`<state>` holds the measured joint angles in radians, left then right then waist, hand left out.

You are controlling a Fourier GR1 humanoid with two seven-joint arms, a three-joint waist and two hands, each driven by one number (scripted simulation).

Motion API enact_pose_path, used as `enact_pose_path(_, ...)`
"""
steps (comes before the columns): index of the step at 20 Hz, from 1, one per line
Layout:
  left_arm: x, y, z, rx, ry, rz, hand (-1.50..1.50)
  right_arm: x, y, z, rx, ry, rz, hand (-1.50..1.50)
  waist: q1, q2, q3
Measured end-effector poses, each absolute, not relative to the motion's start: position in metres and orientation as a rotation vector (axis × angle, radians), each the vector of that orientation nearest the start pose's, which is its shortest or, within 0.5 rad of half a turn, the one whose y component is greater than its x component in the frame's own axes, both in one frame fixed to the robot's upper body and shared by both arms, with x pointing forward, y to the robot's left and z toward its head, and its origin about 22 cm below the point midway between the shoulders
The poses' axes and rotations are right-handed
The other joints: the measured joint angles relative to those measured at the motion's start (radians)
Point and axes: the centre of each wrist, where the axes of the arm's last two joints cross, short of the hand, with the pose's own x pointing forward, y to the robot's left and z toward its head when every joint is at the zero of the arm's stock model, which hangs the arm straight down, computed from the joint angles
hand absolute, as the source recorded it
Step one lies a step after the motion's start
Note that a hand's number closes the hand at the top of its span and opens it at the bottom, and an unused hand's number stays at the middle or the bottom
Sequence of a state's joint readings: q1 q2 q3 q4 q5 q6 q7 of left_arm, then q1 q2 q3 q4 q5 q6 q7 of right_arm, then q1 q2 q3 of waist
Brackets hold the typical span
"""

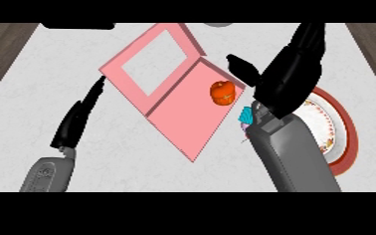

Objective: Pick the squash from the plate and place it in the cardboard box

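Note:
The orange squash (223,92) lies on the pink panel of the box (183,114), close to its right edge. The box has a white rectangular opening in its upper part. My right hand (290,74) hangs just right of the squash with fingers stretched toward the counter's far side and thumb (242,67) spread above the squash; it is open and apart from the squash. The red-rimmed plate (343,129) sits at the right, partly hidden under my right forearm, and no squash shows on it. My left hand (75,122) rests open at the lower left, left of the box.
A dark object (77,25) and a grey one (217,24) poke in at the counter's far edge. Wood strips border the counter (44,79) at both upper corners. A small teal and purple thing (246,115) shows beside my right wrist.

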<state>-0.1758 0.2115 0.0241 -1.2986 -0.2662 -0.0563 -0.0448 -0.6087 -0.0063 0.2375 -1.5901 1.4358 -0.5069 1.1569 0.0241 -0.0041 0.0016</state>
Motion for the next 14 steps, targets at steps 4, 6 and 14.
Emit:
enact_pose_path(4,0.281,0.283,-0.008,0.317,-1.461,-0.422,0.00,0.291,-0.110,0.141,-1.336,-1.565,-0.222,-1.50,-0.016,-0.003,0.000)
enact_pose_path(6,0.279,0.282,-0.009,0.321,-1.462,-0.419,0.00,0.279,-0.117,0.129,-1.357,-1.585,-0.261,-1.50,-0.022,-0.003,0.000)
enact_pose_path(14,0.273,0.284,-0.009,0.336,-1.456,-0.394,0.00,0.217,-0.139,0.097,-1.403,-1.594,-0.380,-1.50,-0.042,-0.006,0.000)
